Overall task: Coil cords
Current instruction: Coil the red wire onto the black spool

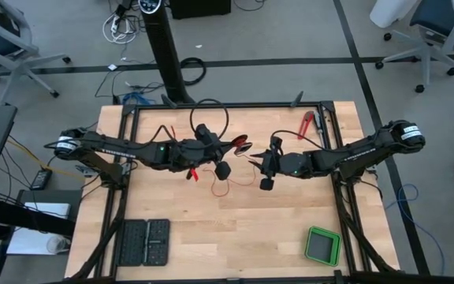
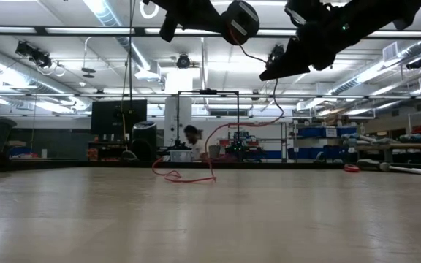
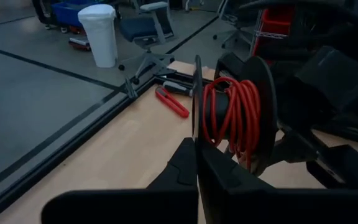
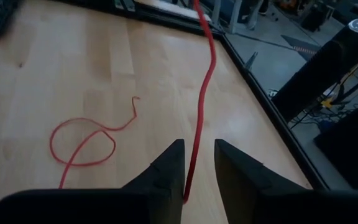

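The cord is a thin red wire. Part of it is wound on a black spool [image 3: 235,112] held in the air over the table's middle by my shut left gripper [image 3: 197,149], [image 1: 228,147]. From the spool [image 2: 240,22] the wire [image 2: 275,98] runs to my right gripper [image 4: 197,165], [image 1: 257,161], which faces the left one. It passes through the gap between that gripper's open fingers. Below them it hangs down, and its free end lies in loose loops [image 4: 82,143] on the tabletop [image 1: 223,187]. My left gripper pinches the spool's thin near flange [image 3: 196,112] at its rim, between its two fingers [image 3: 222,174]. The fingers come nearly level from the table's left. The spool stands clear of the table. My right gripper has the wire [image 4: 194,149] running lengthwise through its gap, close to one finger [image 4: 173,168]. In the low view the wire bends at the fingers and hangs from there. Whether it touches a finger I cannot tell.
A red-handled tool [image 1: 306,125] lies at the far right by the frame, and a black cable loop [image 1: 210,118] at the far middle. A green box [image 1: 322,245] sits near the front right and dark trays [image 1: 144,242] at the front left. Bare wood lies between them.
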Controlling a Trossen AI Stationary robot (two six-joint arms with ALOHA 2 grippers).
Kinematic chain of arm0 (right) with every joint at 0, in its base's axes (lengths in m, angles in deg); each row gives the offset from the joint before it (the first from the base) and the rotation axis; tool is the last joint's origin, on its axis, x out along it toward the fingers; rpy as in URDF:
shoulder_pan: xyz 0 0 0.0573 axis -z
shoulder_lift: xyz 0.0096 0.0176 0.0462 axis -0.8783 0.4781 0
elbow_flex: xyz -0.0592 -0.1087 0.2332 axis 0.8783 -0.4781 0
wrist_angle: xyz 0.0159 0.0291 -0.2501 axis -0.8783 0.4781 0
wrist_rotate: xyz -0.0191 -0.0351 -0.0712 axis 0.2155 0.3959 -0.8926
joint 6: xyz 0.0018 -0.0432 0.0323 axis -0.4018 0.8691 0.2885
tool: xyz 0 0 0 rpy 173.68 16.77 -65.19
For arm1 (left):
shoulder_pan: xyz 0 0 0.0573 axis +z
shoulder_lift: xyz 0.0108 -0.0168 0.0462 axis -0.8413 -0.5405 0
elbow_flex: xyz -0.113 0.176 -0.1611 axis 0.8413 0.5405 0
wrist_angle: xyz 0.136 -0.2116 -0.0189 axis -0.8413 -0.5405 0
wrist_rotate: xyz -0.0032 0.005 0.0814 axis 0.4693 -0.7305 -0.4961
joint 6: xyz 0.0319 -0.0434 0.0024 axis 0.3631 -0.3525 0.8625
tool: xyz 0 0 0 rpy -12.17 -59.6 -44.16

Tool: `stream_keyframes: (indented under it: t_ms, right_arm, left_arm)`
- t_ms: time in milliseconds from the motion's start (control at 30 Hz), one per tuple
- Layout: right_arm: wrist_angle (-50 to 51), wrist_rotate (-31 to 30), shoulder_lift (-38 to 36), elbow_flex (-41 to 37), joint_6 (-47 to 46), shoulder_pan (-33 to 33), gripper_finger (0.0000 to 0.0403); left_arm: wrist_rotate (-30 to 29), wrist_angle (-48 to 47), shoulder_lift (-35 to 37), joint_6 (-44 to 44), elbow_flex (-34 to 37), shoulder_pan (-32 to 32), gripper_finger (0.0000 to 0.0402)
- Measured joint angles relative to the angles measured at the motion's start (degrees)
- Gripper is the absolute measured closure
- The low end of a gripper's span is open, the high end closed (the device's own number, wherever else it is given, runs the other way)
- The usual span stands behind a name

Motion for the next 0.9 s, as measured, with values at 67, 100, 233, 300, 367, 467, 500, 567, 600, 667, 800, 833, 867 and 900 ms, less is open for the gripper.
stream_keyframes:
  t_ms: [67, 100, 233, 300, 367, 467, 500, 567, 600, 667, 800, 833, 867, 900]
  right_arm:
    - [0.5, 0.0, 0.0, 0.0, 0.0, 0.0, 0.0320]
    - [0.6, 0.0, 0.0, 0.0, 0.0, 0.0, 0.0321]
    - [1.2, 0.0, 0.0, 0.0, 0.0, 0.0, 0.0323]
    - [1.6, 0.0, 0.0, 0.0, 0.0, 0.0, 0.0324]
    - [2.0, 0.0, 0.0, 0.0, 0.0, 0.2, 0.0323]
    - [2.6, 0.0, 0.0, 0.0, 0.0, 0.6, 0.0324]
    - [2.9, 0.0, 0.0, 0.0, -0.1, 0.8, 0.0325]
    - [3.3, 0.0, 0.0, 0.0, -0.6, 1.2, 0.0330]
    - [3.6, 0.0, 0.0, 0.0, -1.0, 1.5, 0.0334]
    - [4.4, 0.0, 0.0, 0.0, -1.9, 2.2, 0.0350]
    - [6.4, -0.3, 0.0, 0.0, -3.0, 3.1, 0.0395]
    - [6.9, -0.8, 0.0, 0.0, -3.1, 3.3, 0.0395]
    - [7.4, -1.8, 0.0, 0.0, -3.4, 3.4, 0.0393]
    - [8.2, -2.7, -0.2, 0.0, -3.6, 3.5, 0.0393]
  left_arm:
    - [0.0, 0.0, 0.0, 0.0, 0.0, 0.0, 0.0400]
    - [0.0, 0.0, 0.0, 0.0, 0.0, 0.0, 0.0400]
    - [0.0, -0.5, 0.0, 0.2, 0.0, 0.0, 0.0400]
    - [0.0, -1.4, 0.0, 0.2, 0.0, 0.0, 0.0400]
    - [0.0, -2.1, 0.0, 0.2, 0.0, 0.0, 0.0400]
    - [0.0, -2.4, 0.0, 0.2, 0.0, 0.0, 0.0400]
    - [0.0, -2.4, 0.0, 0.2, 0.0, 0.0, 0.0400]
    - [0.6, -2.4, 0.0, 0.2, 0.0, 0.0, 0.0400]
    - [1.0, -2.2, 0.0, 0.3, 0.0, 0.0, 0.0400]
    - [2.2, -2.1, 0.0, 0.6, 0.0, 0.0, 0.0400]
    - [3.5, -2.7, 0.0, 2.3, 0.0, 0.0, 0.0400]
    - [3.8, -3.0, 0.0, 2.9, 0.0, 0.0, 0.0400]
    - [4.0, -3.3, 0.0, 3.3, 0.0, 0.0, 0.0400]
    - [4.6, -3.7, 0.0, 4.1, 0.0, 0.0, 0.0400]
